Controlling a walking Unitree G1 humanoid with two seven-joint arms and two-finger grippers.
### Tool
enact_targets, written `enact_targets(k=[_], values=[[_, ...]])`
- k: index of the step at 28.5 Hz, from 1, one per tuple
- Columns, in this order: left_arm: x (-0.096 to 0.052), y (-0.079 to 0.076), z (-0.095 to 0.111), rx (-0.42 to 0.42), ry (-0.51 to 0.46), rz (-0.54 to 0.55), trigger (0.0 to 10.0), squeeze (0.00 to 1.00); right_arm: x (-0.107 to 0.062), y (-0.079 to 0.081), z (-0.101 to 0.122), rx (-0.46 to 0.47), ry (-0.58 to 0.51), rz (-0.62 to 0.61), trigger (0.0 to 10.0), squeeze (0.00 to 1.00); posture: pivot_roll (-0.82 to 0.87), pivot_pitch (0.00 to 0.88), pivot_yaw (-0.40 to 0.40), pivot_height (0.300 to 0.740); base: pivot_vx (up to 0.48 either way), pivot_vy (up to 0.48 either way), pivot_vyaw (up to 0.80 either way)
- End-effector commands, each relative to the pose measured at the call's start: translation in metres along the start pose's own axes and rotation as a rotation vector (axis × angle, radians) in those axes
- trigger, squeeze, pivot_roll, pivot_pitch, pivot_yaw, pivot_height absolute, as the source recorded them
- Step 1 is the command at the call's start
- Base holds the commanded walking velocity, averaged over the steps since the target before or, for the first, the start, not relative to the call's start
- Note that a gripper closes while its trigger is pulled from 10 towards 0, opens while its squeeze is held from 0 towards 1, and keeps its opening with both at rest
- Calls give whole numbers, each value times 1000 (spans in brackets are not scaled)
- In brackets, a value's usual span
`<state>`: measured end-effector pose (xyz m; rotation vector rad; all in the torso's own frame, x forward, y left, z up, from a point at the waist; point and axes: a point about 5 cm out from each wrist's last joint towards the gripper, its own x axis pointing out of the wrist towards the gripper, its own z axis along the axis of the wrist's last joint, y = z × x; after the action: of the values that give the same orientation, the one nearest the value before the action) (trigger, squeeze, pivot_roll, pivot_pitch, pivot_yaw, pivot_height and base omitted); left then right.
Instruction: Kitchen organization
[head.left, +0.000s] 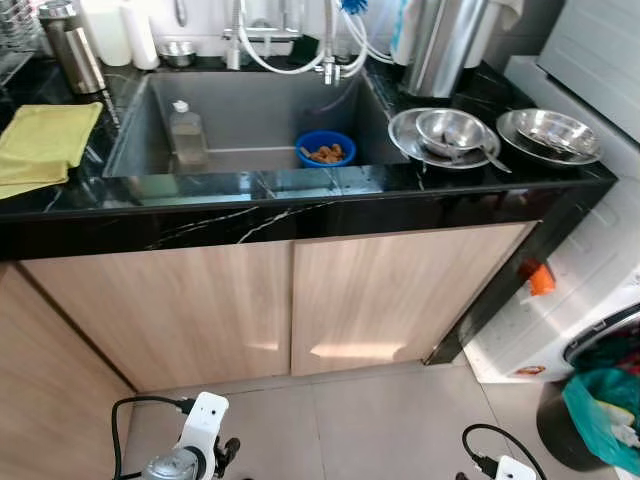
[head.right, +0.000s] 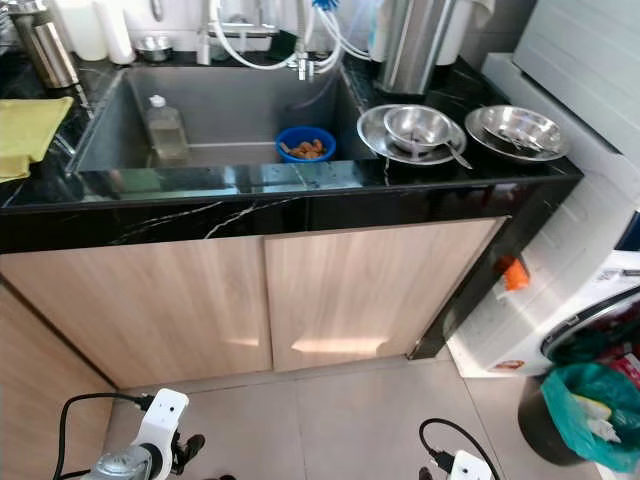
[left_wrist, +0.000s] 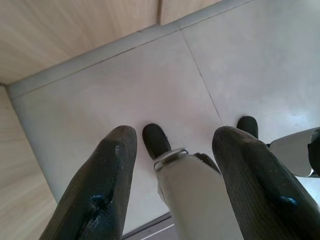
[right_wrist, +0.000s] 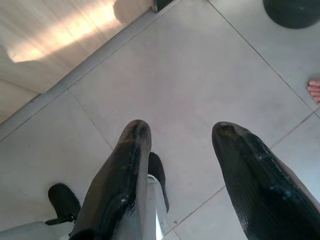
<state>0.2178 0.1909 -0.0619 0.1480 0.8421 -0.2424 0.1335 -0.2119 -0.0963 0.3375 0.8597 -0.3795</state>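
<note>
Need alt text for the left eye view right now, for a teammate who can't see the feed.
A grey sink set in a black marble counter holds a clear soap bottle and a blue bowl of brown food. A yellow cloth lies to its left, with steel plates and a steel bowl to its right. Light wooden cabinet doors stand below.

Beyond the faucet (head.left: 330, 50), the tall steel canister (head.left: 445, 45) and the white bottles (head.left: 120, 30) are cut off by the top edge. The blue bowl's (head.left: 325, 148) brownish contents are too small to identify. A person's toes (right_wrist: 315, 90) are cropped, well off from the right gripper's fingers (right_wrist: 130, 165).
</note>
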Motion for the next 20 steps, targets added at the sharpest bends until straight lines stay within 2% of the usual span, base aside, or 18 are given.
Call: enact_targets(k=[1,5,11,20], values=[[1,-2,0,11,8,-9,10000,0,-1,-4,0,9,1,-13,10000,0,103,72,-90,740,0,0,0],[0,-2,0,12,9,-9,10000,0,0,-4,0,-33,6,-10,10000,0,102,72,-89,740,247,0,0],[0,-2,-1,13,10,-11,10000,0,0,-4,0,-19,4,-10,10000,0,103,73,-90,740,250,0,800],[1,-2,0,14,11,-11,10000,0,0,-4,0,-5,2,-11,10000,0,103,75,-91,740,255,0,0]])
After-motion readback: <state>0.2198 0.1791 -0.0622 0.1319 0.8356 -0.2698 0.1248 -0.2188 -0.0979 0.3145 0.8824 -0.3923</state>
